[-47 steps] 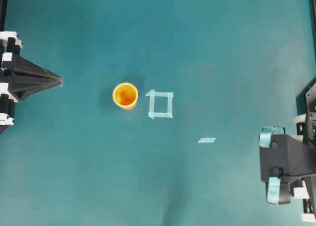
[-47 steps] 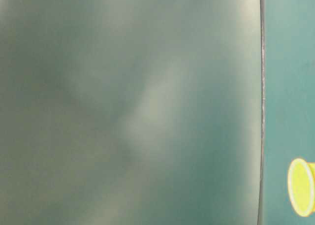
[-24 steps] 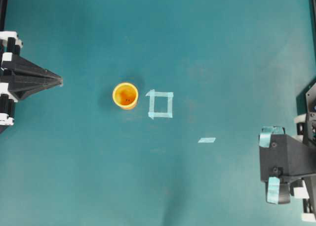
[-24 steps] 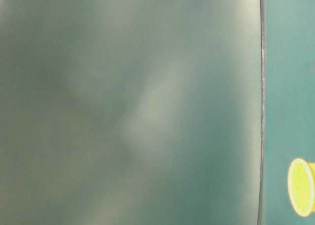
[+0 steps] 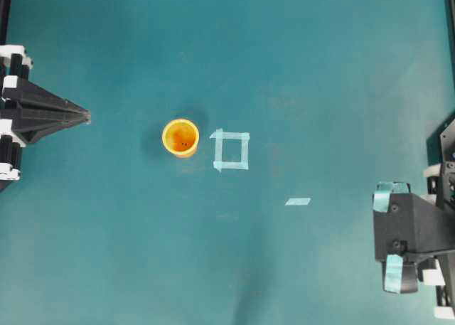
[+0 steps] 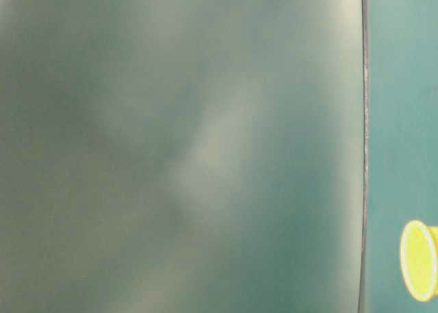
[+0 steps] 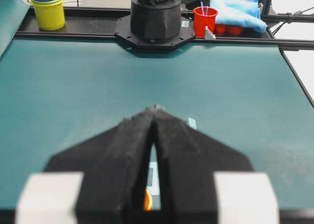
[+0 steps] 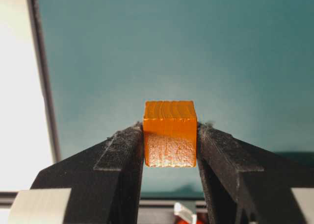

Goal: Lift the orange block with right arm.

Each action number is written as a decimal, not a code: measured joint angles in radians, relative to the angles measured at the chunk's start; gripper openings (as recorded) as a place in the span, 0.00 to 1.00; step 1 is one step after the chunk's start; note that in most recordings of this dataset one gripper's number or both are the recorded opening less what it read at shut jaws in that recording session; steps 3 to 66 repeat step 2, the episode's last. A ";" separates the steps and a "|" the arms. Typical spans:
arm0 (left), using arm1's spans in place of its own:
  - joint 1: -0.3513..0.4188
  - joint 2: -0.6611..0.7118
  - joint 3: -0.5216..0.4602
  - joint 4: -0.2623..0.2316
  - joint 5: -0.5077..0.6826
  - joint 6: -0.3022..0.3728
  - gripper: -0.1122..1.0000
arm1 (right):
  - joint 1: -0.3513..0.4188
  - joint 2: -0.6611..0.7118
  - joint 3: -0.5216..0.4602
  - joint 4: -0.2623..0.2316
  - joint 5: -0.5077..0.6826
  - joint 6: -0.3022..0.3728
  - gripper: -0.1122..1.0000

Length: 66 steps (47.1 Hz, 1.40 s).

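The orange block, a small cube with a grained top, is pinched between the two black fingers of my right gripper and hangs above the teal table. In the overhead view the right arm, with teal tape strips, is at the lower right edge, and the block is hidden under it. My left gripper rests at the left edge, pointing toward the middle. Its jaws are shut with nothing held.
A round orange-yellow cup stands left of centre beside a square of pale tape. A short tape strip lies further right. Beyond the table's far rim stand a yellow cup, a red cup and a blue cloth.
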State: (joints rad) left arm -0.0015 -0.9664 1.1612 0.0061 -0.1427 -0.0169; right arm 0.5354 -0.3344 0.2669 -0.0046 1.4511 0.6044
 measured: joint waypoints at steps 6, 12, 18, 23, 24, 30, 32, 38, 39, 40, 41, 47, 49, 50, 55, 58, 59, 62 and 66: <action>0.000 0.000 0.000 0.000 0.000 0.000 0.11 | 0.000 0.000 0.000 0.000 -0.002 0.000 0.45; 0.000 0.000 0.000 0.000 0.000 0.000 0.11 | 0.000 0.000 0.000 0.000 -0.002 0.000 0.45; 0.000 0.000 0.000 0.000 0.000 0.000 0.11 | 0.000 0.000 0.000 0.000 -0.002 0.000 0.45; 0.000 0.000 0.000 0.000 0.000 0.000 0.11 | 0.000 0.000 0.000 0.000 -0.002 0.000 0.45; 0.000 0.000 0.000 0.000 0.000 0.000 0.11 | 0.000 0.000 0.000 0.000 -0.002 0.000 0.45; 0.000 0.000 0.000 0.000 0.000 0.000 0.11 | 0.000 0.000 0.000 0.000 -0.002 0.000 0.45; 0.000 0.000 0.000 0.000 0.000 0.000 0.11 | 0.000 0.000 0.000 0.000 -0.002 0.000 0.45; 0.000 0.000 0.000 0.000 0.000 0.000 0.11 | 0.000 0.000 0.000 0.000 -0.002 0.000 0.45; 0.000 0.000 0.000 0.000 0.000 0.000 0.11 | 0.000 0.000 0.000 0.000 -0.002 0.000 0.45; 0.000 0.000 0.000 0.000 0.000 0.000 0.11 | 0.000 0.000 0.000 0.000 -0.002 0.000 0.45; 0.000 0.000 0.000 0.000 0.000 0.000 0.11 | 0.000 0.000 0.000 0.000 -0.002 0.000 0.45; 0.000 0.000 0.000 0.000 0.000 0.000 0.11 | 0.000 0.000 0.000 0.000 -0.002 0.000 0.45; 0.000 0.000 0.000 0.000 0.000 0.000 0.11 | 0.000 0.000 0.000 0.000 -0.002 0.000 0.45; 0.000 0.000 0.000 0.000 0.000 0.000 0.11 | 0.000 0.000 0.000 0.000 -0.002 0.000 0.45; 0.000 0.000 0.000 0.000 0.000 0.000 0.11 | 0.000 0.000 0.000 0.000 -0.002 0.000 0.45; 0.000 0.000 0.000 0.000 0.000 0.000 0.11 | 0.000 0.000 0.000 0.000 -0.002 0.000 0.45; 0.000 0.000 0.000 0.000 0.000 0.000 0.11 | 0.000 0.000 0.000 0.000 -0.002 0.000 0.45; 0.000 0.000 0.000 0.000 0.000 0.000 0.11 | 0.000 0.000 0.000 0.000 -0.002 0.000 0.45; 0.000 0.000 0.000 0.000 0.000 0.000 0.11 | 0.000 0.000 0.000 0.000 -0.002 0.000 0.45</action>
